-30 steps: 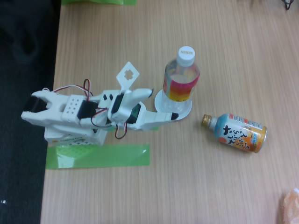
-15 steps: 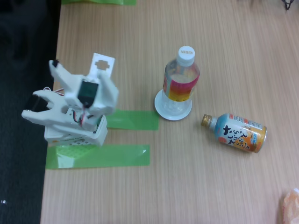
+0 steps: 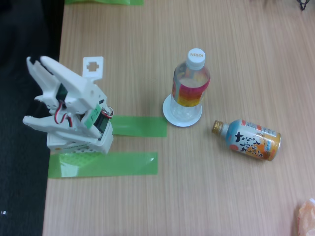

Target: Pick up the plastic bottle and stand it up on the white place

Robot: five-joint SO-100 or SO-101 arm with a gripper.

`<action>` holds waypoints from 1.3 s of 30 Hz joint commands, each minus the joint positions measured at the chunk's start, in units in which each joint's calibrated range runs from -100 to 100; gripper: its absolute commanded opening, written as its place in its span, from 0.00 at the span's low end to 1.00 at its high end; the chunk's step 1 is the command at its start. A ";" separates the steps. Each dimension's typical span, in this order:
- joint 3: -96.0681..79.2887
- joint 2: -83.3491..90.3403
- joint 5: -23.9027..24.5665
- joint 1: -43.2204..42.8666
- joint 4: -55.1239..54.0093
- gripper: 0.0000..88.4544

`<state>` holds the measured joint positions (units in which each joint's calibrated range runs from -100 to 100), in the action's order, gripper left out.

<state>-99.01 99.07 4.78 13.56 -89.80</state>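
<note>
— End effector (image 3: 37,61) folded back over the base at worktop's left edge, fingers slightly parted, grasping nothing.
— Plastic bottle (image 3: 191,81)?
— Upright on the white place (image 3: 171,114), mid-worktop. Looks finished; nothing left.
— Materials?
— Clear ribbed plastic, white cap, warm label band; flat round disc; wood-grain worktop (image 3: 246,196).

Clear plastic bottle (image 3: 190,82), white cap, pink-orange-yellow label; green tape strips (image 3: 103,164).

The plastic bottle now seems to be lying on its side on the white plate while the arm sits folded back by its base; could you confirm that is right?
Not quite: the fixed view shows the plastic bottle standing upright on the white plate, cap up. The arm is folded back by its base, as you said.
</note>
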 commanded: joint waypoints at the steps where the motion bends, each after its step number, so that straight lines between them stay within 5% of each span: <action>1: -0.45 -0.33 -0.35 0.59 -4.79 0.09; 39: -0.36 -0.25 0.17 -0.08 -9.59 0.09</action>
<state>-99.01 99.07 4.78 13.56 -98.05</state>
